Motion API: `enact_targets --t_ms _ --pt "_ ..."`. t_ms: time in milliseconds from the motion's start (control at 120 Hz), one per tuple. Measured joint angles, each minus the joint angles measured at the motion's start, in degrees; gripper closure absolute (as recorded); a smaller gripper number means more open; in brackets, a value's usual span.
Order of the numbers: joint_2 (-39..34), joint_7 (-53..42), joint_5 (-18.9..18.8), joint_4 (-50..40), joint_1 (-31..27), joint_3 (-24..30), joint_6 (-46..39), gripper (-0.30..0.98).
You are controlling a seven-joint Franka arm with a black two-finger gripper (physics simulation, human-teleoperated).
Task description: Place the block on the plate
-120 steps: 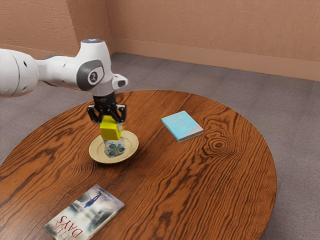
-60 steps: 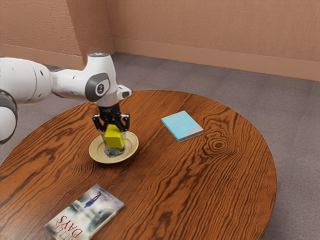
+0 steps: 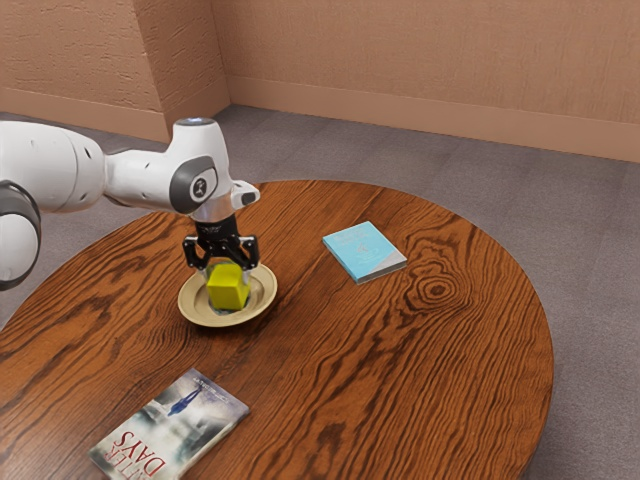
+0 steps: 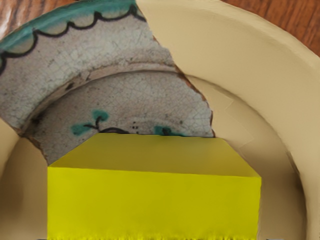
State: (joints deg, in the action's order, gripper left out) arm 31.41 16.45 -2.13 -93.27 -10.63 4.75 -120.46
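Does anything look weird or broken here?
Yes, the plate looks odd: by the yellow block, a crackled grey patch with a teal edge and jagged sides interrupts plain cream, like a broken dish's piece.

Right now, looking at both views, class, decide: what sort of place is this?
Perhaps a sitting room or office: a round wooden table, books lying on it, and grey carpet.

Spells out "DAYS" in red capitals on the grey-and-white paperback (image 3: 178,418); just beside that, runs on in more red capitals too unclear to read. On the light blue book (image 3: 360,247), carries pale lettering too small to make out.
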Motion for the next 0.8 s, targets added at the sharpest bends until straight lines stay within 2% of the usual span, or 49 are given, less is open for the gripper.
enact_targets --t_ms 333,800 --pt "-5.88 -0.95 0.03 -0.33 0.34 0.36 2.26 0.03" --pt "-18.19 -1.68 0.47 -0.22 3.63 3.78 16.31 0.0"
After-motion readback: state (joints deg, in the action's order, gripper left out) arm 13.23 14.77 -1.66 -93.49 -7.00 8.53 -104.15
